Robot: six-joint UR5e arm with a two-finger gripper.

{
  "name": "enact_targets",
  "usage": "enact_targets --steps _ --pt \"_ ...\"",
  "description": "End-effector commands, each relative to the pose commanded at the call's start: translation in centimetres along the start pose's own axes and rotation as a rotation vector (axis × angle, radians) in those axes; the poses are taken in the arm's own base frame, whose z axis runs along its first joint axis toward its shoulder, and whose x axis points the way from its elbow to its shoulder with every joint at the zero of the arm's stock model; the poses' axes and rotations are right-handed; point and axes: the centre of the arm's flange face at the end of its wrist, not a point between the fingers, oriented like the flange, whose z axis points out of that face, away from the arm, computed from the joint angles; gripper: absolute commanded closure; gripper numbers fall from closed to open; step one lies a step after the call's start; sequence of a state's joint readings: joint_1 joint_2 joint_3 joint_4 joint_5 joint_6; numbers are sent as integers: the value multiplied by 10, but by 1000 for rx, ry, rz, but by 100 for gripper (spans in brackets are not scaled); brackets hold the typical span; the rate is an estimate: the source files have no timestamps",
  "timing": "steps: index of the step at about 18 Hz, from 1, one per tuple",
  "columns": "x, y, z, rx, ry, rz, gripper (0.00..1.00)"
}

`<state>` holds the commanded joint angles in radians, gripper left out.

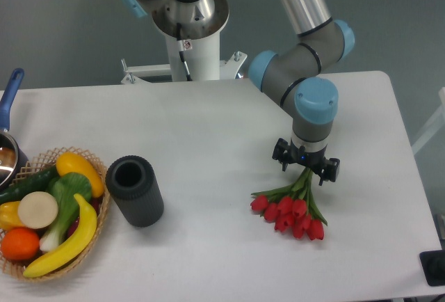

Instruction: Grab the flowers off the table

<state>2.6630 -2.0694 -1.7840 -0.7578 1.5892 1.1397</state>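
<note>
Writing was nowhere readable on any surface. Fingertips of the gripper [306,170] were easy to make out, and the jaws stood wide apart, not clamped. It hung right over the stem end of the flowers [292,209], which lay on the table [208,121], red buds pointing toward the near edge. A saucepan [8,138] was cut off at the left.
</note>
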Motion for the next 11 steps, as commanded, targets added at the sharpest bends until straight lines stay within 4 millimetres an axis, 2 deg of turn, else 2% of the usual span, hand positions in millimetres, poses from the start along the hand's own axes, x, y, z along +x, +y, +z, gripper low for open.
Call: enact_targets --steps 1,3,4,11 --pt "0 0 0 1 1 2 58" --pt "1 0 0 6 3 -2 96" --pt "2 0 -1 4 2 -8 100" --pt "-7 1 -39 26 -62 -32 100"
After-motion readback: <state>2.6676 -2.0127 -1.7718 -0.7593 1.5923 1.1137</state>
